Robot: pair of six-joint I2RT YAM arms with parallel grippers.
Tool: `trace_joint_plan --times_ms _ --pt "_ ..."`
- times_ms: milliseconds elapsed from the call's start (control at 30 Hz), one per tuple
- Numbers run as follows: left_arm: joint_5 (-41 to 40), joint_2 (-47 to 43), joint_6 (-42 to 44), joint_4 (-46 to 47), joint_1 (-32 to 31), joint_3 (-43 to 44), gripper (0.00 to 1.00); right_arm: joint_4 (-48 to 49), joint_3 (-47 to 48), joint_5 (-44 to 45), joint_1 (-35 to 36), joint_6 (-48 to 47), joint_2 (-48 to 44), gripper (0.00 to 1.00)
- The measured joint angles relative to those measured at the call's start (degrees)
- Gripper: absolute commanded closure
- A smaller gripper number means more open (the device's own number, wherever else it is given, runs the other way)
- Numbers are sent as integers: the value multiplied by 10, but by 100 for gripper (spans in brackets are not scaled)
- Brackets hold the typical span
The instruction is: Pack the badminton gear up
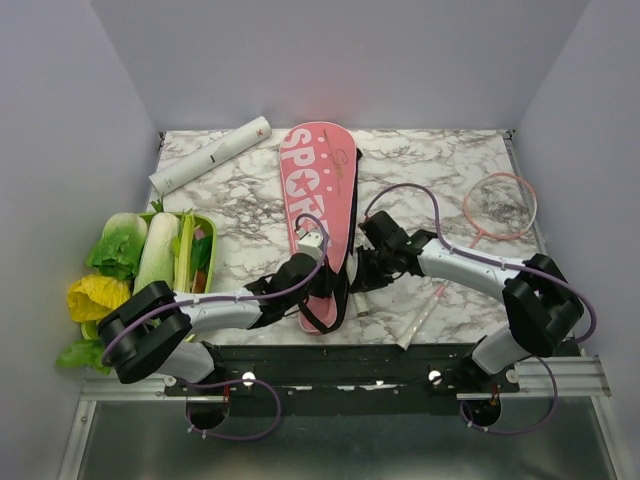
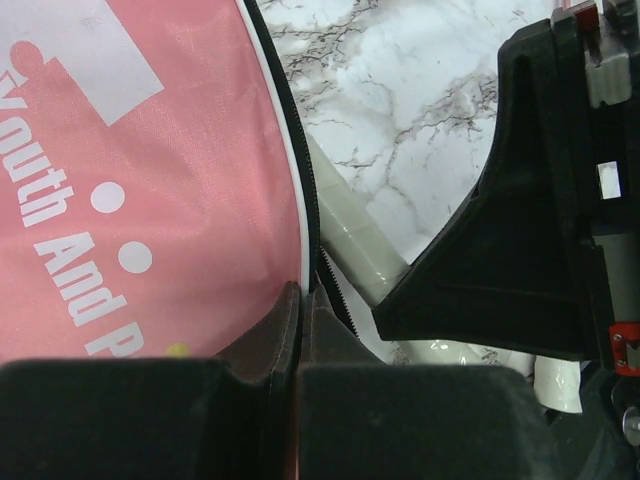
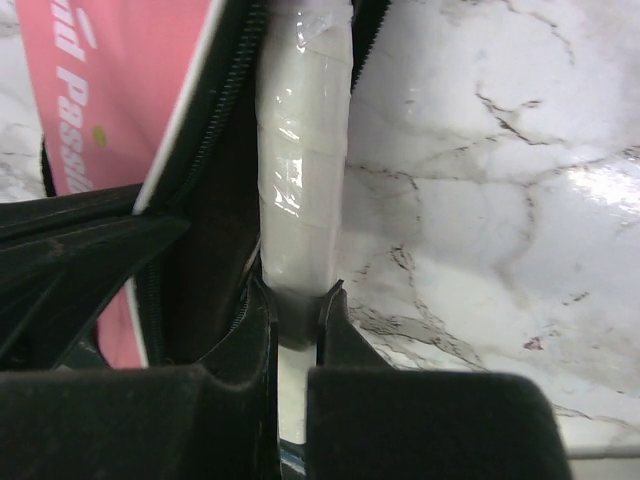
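The long pink cover (image 1: 318,190) lettered "SPORT" lies down the middle of the marble table. My left gripper (image 1: 325,280) sits at its near end, shut on the cover's zipper edge (image 2: 303,250); the fingertips (image 2: 285,310) are pressed together. My right gripper (image 1: 360,275) is just beside it, shut on a pale racket handle (image 3: 300,150) that runs into the cover's open side. That handle (image 2: 350,235) also shows in the left wrist view, next to the cover. Another pink-framed racket (image 1: 500,205) lies at the right. A white tube (image 1: 210,155) lies at the back left.
A green tray (image 1: 207,235) of leafy vegetables stands at the left edge, with loose leaves (image 1: 95,295) in front of it. The loose racket's handle (image 1: 422,315) reaches the table's near edge. The two grippers are almost touching.
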Motion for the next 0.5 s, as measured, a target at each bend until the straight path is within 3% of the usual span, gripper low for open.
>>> trace_joint_plan --times_ms 200,267,300,500 --pt "0 14 -6 12 -1 0 100 35 -10 -25 8 31 2 96" --pt "0 17 -8 17 -1 0 100 50 -17 -28 13 43 2 88" --pt "0 17 -8 17 -2 0 100 57 -20 -28 16 48 2 78" --pt "0 18 -9 19 -5 0 100 78 -31 -27 23 73 2 56"
